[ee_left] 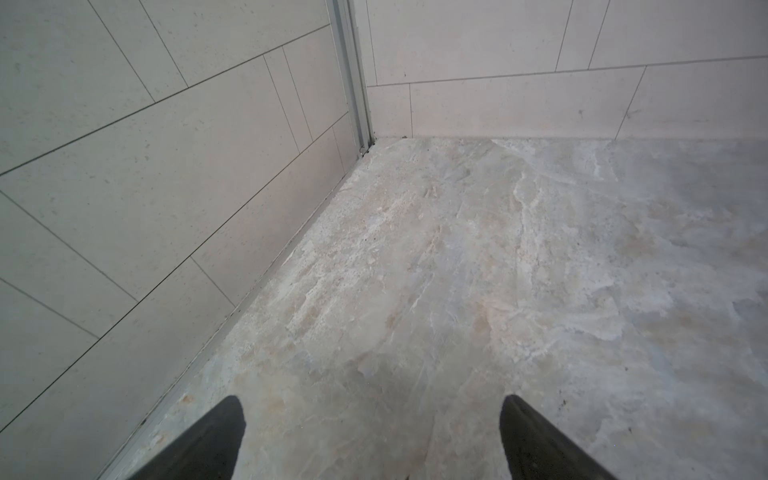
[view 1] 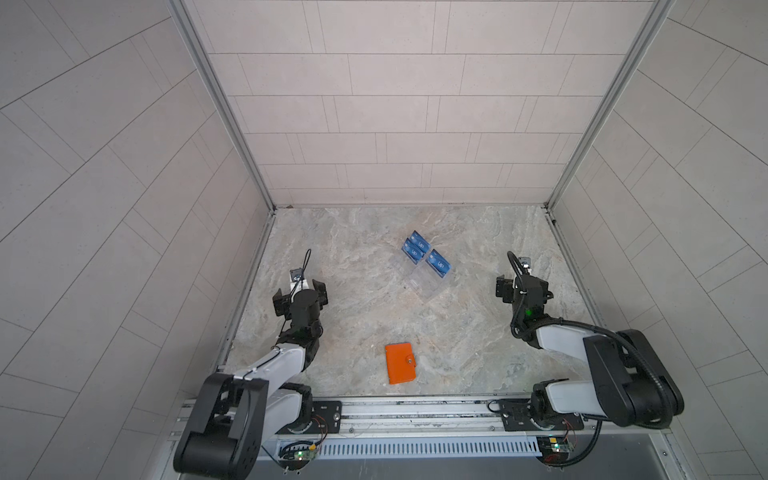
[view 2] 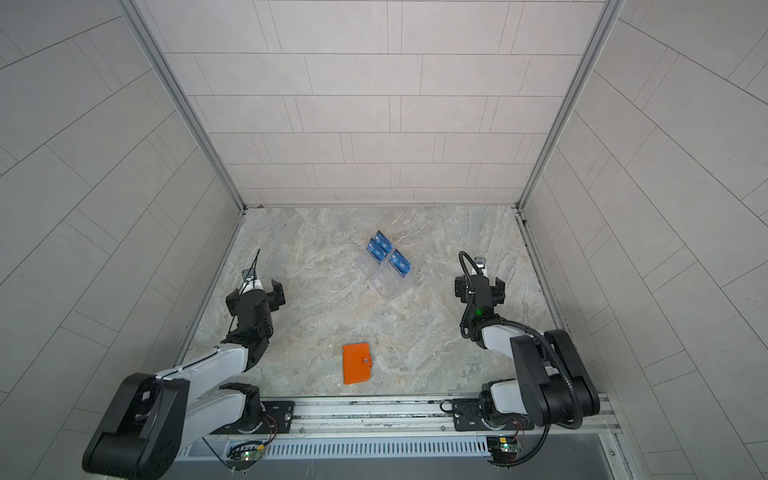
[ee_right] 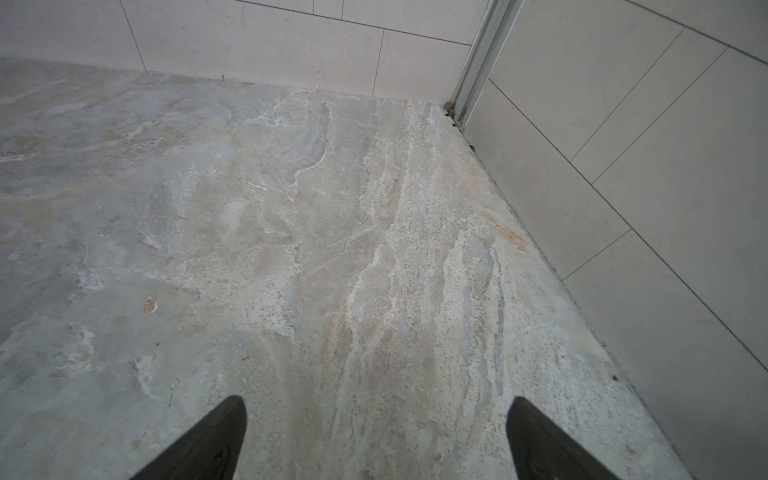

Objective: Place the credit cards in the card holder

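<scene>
Three blue credit cards stand in a clear tiered stand near the middle of the table: two together (view 1: 414, 248) (view 2: 379, 247) and one beside them (view 1: 438, 264) (view 2: 400, 263). The orange card holder (view 1: 400, 363) (view 2: 356, 363) lies closed and flat near the front edge, snap tab up. My left gripper (view 1: 300, 293) (view 2: 255, 293) (ee_left: 372, 415) hovers open at the left, far from both. My right gripper (view 1: 524, 286) (view 2: 480, 284) (ee_right: 376, 415) hovers open at the right. Both wrist views show only bare marble between the fingers.
The clear acrylic stand (view 1: 424, 283) (view 2: 387, 283) holds the cards. Tiled walls (view 1: 374, 104) close the marble table (view 1: 353, 299) on three sides. The left gripper is close to the left wall (ee_left: 166, 187), the right one near the right wall (ee_right: 623, 145).
</scene>
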